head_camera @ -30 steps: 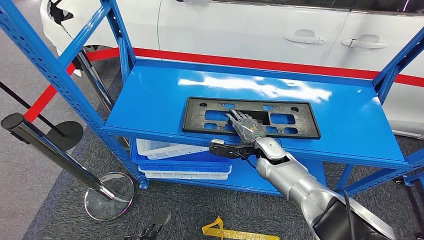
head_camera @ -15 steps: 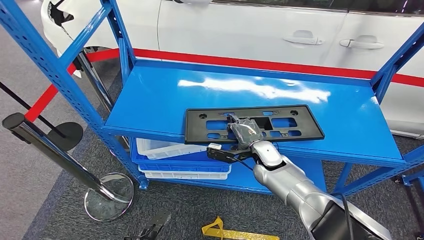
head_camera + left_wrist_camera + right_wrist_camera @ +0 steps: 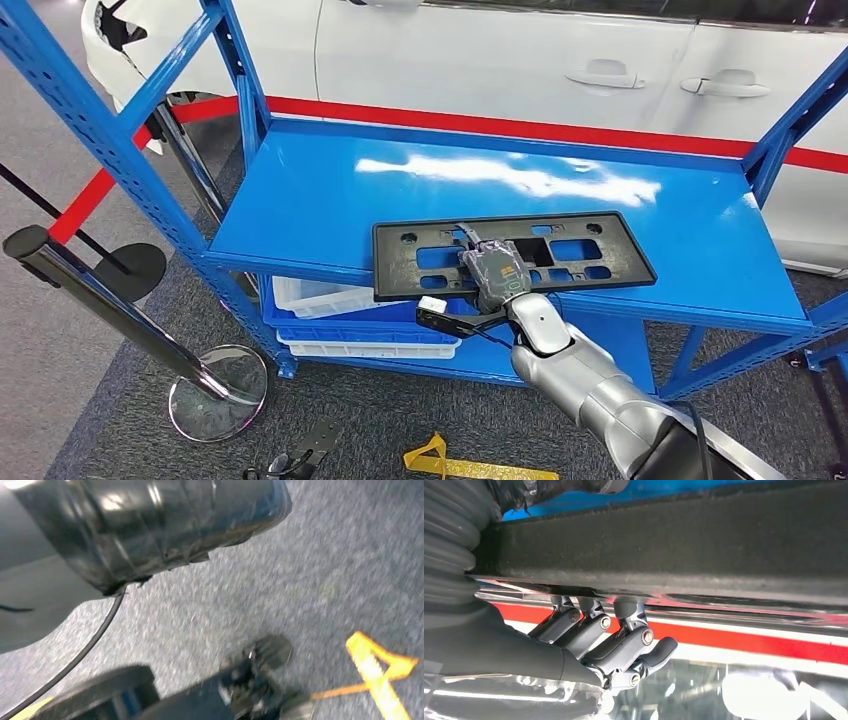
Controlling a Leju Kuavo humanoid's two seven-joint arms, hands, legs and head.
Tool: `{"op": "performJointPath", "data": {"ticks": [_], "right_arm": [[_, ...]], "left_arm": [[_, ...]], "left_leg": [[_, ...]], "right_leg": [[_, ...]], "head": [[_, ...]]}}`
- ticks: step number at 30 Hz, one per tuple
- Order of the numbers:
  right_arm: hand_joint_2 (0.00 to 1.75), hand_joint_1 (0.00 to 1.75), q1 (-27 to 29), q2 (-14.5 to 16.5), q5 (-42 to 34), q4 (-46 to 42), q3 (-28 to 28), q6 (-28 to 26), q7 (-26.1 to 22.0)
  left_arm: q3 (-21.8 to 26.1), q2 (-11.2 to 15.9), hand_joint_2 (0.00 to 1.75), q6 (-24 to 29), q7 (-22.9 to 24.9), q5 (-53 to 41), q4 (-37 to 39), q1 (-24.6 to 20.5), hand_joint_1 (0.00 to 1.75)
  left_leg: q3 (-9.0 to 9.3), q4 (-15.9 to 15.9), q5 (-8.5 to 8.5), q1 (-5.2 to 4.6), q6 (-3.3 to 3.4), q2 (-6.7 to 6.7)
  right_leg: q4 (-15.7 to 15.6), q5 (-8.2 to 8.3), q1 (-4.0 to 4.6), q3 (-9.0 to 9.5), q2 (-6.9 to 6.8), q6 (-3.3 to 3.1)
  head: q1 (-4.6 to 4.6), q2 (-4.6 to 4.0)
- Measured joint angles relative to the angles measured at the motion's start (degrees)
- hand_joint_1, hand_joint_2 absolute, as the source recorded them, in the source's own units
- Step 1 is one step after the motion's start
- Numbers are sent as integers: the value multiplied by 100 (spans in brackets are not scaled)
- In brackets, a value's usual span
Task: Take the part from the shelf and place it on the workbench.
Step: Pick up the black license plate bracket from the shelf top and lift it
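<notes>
The right hand (image 3: pixel 492 268) lies over the middle of the part (image 3: pixel 512 256), so its fingertips are hidden in the head view. In the right wrist view the fingers (image 3: pixel 624 645) curl around the part's (image 3: pixel 664 550) edge, gripping it, though the thumb cannot be made out. The left wrist view is blurred; the left hand's (image 3: pixel 150 525) grey cover shows, cut off at the edge, and whether its fingers are spread or closed cannot be told.

The shelf (image 3: pixel 320 200) is a glossy blue steel board in a blue perforated frame. White trays (image 3: pixel 340 300) sit on the level below. Behind stands a white car (image 3: pixel 520 60) with a red barrier belt strung in front of it. The floor (image 3: pixel 120 400) is grey carpet, with a chrome post (image 3: pixel 120 310) on a round base to the left and yellow tape (image 3: pixel 470 465) near the bottom edge.

The part, a black rectangular frame with cut-outs, is held above the shelf's front edge, its near side overhanging. The right arm (image 3: pixel 590 390) reaches up from below right, the hand gripping the part's near middle.
</notes>
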Motion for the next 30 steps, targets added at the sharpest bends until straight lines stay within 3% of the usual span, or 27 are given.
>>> {"op": "performJointPath", "data": {"ticks": [10,14,24,30], "right_arm": [[175,175,-23,-217,70,-690,-337,-182,92],[175,175,-18,-260,82,-827,-391,-198,96],[175,175,112,-420,184,-1601,-561,-490,28],[175,175,429,-643,566,-3089,-800,-500,158]], "left_arm": [[-11,12,0,118,-67,-39,0,-2,0],[-12,15,175,153,-101,-39,0,-2,0],[-12,21,175,453,-551,1,0,6,0],[-12,65,175,586,-721,159,0,72,0]], "left_leg": [[2,0,-2,0,0,7],[2,-1,-3,0,-1,6],[2,-2,-5,0,-2,7],[2,-3,-10,0,-1,8]], "right_leg": [[0,-2,-2,-1,7,-1],[0,-4,-2,-2,7,0],[0,-5,-2,-3,8,-1],[0,-8,-2,-5,9,-1]], "head": [[0,0],[-1,0],[-1,0],[-2,0]]}}
